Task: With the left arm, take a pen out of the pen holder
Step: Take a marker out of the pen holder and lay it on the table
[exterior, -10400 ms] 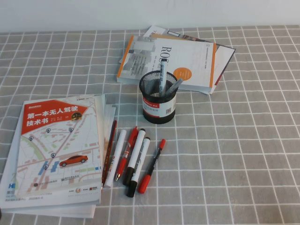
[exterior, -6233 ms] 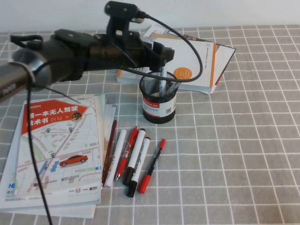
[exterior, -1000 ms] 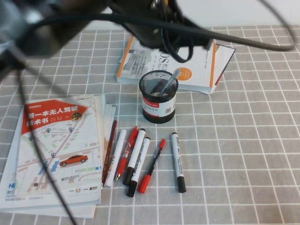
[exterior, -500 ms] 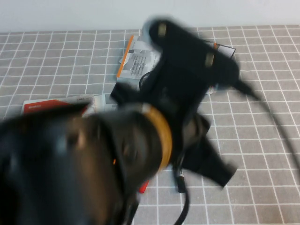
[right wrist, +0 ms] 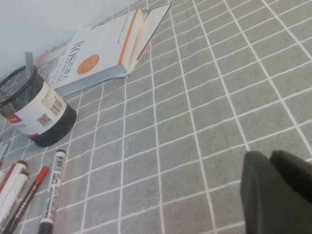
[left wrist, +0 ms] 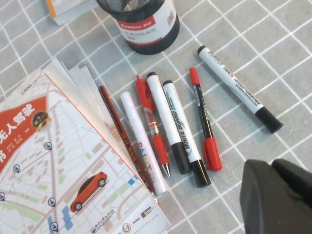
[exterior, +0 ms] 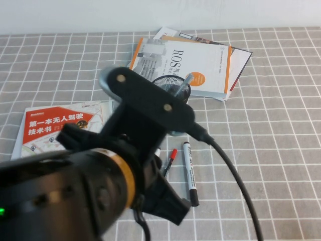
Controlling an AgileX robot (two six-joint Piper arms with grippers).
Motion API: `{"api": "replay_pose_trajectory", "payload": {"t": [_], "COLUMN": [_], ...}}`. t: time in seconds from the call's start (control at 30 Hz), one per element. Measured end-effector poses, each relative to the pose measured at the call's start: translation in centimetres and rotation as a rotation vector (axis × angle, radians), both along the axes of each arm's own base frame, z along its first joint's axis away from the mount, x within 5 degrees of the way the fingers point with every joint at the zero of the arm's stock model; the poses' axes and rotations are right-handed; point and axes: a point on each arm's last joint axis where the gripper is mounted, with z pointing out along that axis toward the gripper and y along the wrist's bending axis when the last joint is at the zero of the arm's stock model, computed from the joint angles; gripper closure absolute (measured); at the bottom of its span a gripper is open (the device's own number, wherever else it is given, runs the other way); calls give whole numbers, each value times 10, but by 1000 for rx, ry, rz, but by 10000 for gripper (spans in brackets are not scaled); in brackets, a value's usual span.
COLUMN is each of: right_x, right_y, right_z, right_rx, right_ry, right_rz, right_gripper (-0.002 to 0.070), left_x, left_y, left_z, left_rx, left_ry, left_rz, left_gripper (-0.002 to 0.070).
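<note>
- A grey tablecloth with a white grid covers the table under both grippers.
- The black left arm, ringed by an orange band, fills the near left of the high view and hides much of what lies beneath it.
- A paperback with a red-and-white street-map cover lies flat, off to the left of the left gripper.
- A white ROS paperback with an orange edge rests on other closed books, well beyond the left gripper.
- A black wire-mesh pen holder stands upright beyond the left gripper, between it and the ROS paperback. A grey pen leans inside it.
- The left gripper hangs above the cloth, fingers pressed together, holding nothing.
- The right gripper sits low over bare cloth, well apart from the pen holder, fingers pressed together and empty.
- A row of six pens, red, white and black, lies side by side between the left gripper and the street-map paperback.
- A white marker with a black cap, out of the holder, lies alone on the cloth. It is near the left gripper but not touching it, slightly to its right.
</note>
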Motion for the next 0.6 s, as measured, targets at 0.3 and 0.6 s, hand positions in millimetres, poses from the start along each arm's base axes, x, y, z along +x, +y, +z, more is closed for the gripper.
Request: {"api": "replay_pose_trajectory", "payload": {"t": [0.3, 0.6], "right_x": [0, 0], "right_y": [0, 0], "right_z": [0, 0], "right_rx": [0, 2], "right_ry": [0, 0], "right_rz": [0, 0], "right_gripper": [689, 689], "left_x": [5, 31], "left_y": [11, 38], "left_z": [0, -39], "left_rx": [-31, -165], "left_ry": [-82, -172], "left_rz": [-32, -169], "left_gripper": [677, 678]}}
